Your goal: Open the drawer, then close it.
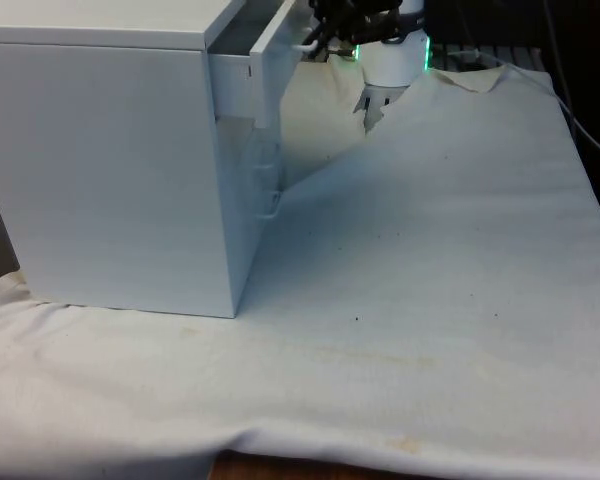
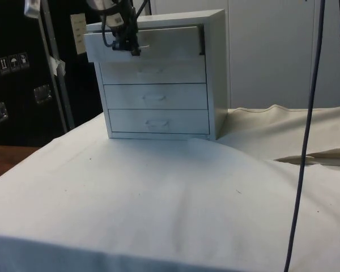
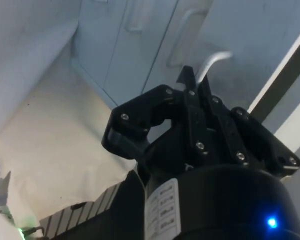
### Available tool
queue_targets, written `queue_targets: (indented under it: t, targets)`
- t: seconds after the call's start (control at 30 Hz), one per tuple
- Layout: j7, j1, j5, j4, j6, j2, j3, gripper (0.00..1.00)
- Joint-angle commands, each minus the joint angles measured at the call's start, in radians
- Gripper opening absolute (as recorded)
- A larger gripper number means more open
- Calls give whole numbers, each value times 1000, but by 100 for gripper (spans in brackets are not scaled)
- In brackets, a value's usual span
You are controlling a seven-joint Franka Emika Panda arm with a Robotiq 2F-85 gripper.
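Front view, chest: a white chest of drawers stands on the white cloth at the front view's left, its plain side panel facing the camera and hiding most of the drawer fronts.
Front view, top drawer: the top drawer sticks out past the chest's edge, pulled partly open.
Front view, gripper: the black gripper sits right at the drawer front, mostly cut off at the picture's upper edge.
Side view, chest: four drawer fronts are stacked; the three lower ones lie flush, each with a small handle.
Side view, top drawer: the top drawer juts forward of the rest.
Side view, gripper: the gripper is at the drawer's handle.
Side view, cable: a dark cable hangs down in the foreground, well apart from the chest.
Wrist view, pincer: the fingers are pressed narrowly together around the silver handle, which curves out just beyond their tips.
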Motion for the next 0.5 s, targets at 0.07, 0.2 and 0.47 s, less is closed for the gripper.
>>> queue_targets:
  t: [0.07, 0.2, 0.47]
  targets:
    - [14, 9, -12, 24, -31, 17, 13, 0]
    - [27, 13, -19, 38, -55, 29, 25, 0]
    - [55, 17, -30, 70, -102, 54, 56, 0]
